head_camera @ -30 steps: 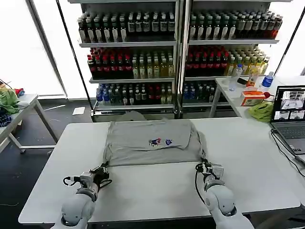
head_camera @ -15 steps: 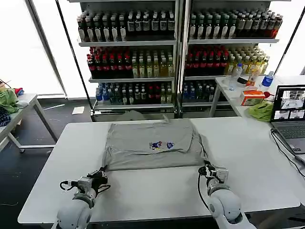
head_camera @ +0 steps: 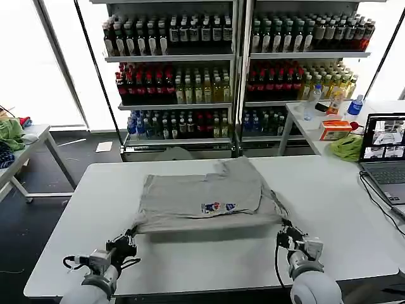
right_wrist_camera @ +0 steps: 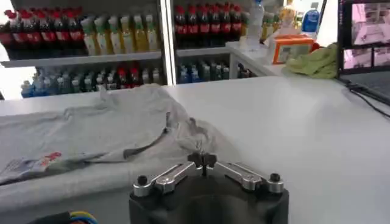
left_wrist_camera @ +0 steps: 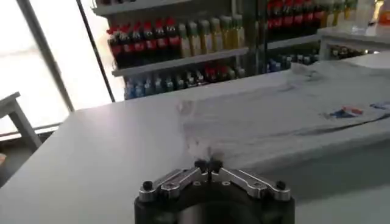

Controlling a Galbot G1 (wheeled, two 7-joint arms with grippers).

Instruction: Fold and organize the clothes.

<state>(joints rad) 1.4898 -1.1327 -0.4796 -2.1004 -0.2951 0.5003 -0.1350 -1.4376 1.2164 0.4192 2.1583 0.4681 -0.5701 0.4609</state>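
— so where's the fold at?
— i've got one shirt (head_camera: 202, 195) mid-table (head_camera: 354, 209), chest print up, a sleeve sticking out at the far right; judging by that, the side folds, the cross fold and stacking remain.
— and the grippers?
— left gripper (head_camera: 126, 243) pinches the near left hem corner, fingers closed on cloth; right gripper (head_camera: 288, 234) does likewise at the near right corner.
— anything you can't read?
— the far edge looks bunched; can't tell how many layers lie underneath, and the collar's hidden.
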